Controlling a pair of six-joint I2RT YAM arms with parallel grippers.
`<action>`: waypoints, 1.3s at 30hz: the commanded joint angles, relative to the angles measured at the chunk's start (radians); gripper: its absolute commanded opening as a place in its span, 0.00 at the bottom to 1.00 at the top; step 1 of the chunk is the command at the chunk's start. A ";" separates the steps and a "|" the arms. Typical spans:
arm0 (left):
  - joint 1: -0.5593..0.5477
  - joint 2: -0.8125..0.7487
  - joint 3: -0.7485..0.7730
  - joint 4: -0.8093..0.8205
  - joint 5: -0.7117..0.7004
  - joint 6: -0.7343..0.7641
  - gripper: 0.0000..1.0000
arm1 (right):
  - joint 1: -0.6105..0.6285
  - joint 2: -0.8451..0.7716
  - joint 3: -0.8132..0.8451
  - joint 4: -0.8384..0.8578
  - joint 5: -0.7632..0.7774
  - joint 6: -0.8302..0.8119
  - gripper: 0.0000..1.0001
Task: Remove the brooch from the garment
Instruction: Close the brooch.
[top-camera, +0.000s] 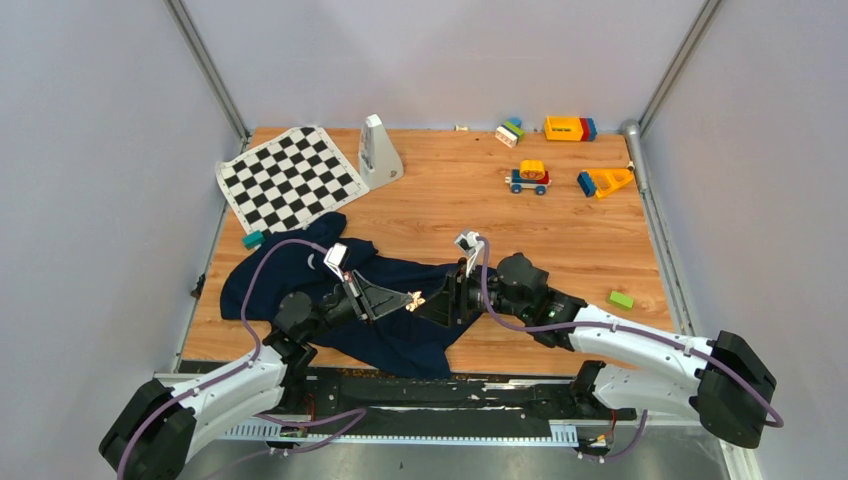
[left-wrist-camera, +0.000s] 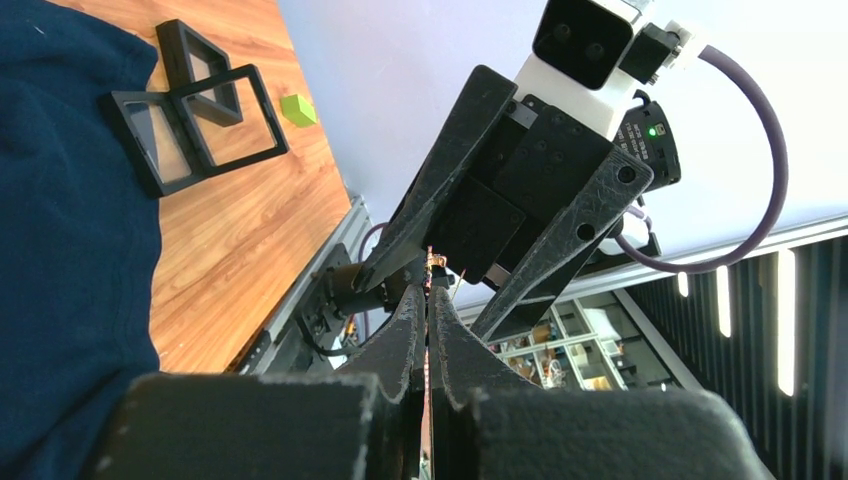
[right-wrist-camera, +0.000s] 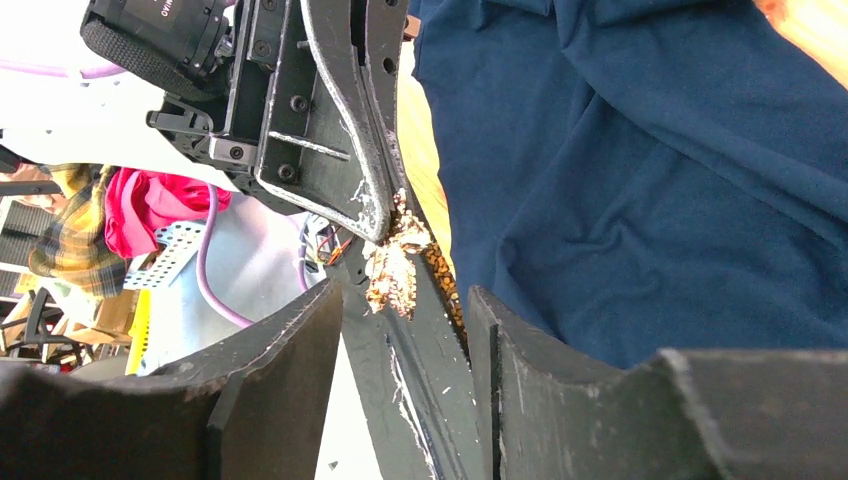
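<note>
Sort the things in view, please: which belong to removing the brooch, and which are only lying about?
Belong to the job: garment, brooch, left gripper shut on the brooch, right gripper open beside it.
Only lying about: chequered mat, white tapered object, toy car, green block, teal block.

left tool (top-camera: 403, 298) facing right tool (top-camera: 428, 299), tabletop (top-camera: 560, 240) beyond — open

Chequered mat (top-camera: 290, 178) back left; toy car (top-camera: 528, 178) back right; green block (top-camera: 621, 299) right side.
</note>
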 joint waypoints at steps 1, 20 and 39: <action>-0.003 -0.004 0.010 0.068 0.010 -0.011 0.00 | -0.017 -0.004 0.038 0.052 -0.026 0.033 0.50; -0.002 -0.004 0.001 0.087 0.008 -0.019 0.00 | -0.067 0.052 0.036 0.119 -0.138 0.175 0.44; -0.004 -0.008 -0.002 0.113 0.023 0.006 0.00 | -0.117 0.116 0.008 0.224 -0.253 0.338 0.21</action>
